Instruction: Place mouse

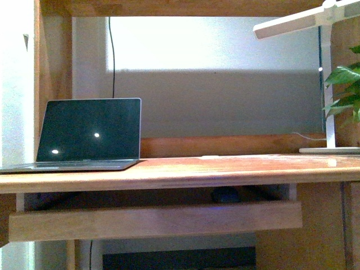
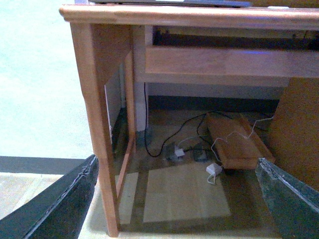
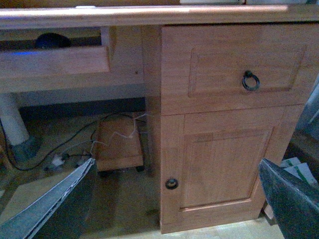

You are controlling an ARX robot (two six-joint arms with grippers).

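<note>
The mouse (image 1: 226,194) is a small dark domed shape lying on the pull-out tray (image 1: 157,219) under the desktop, right of its middle. It also shows in the right wrist view (image 3: 52,41), behind the tray's front board. My left gripper (image 2: 177,199) is open and empty, low in front of the desk's left leg. My right gripper (image 3: 179,199) is open and empty, low in front of the cabinet door. Neither arm shows in the front view.
An open laptop (image 1: 87,135) stands on the desktop (image 1: 225,169) at the left; a white lamp (image 1: 329,84) and a plant (image 1: 346,87) at the right. A drawer with a ring pull (image 3: 250,81) and a door (image 3: 219,169) are at the right. Cables and a wooden box (image 2: 234,142) lie on the floor.
</note>
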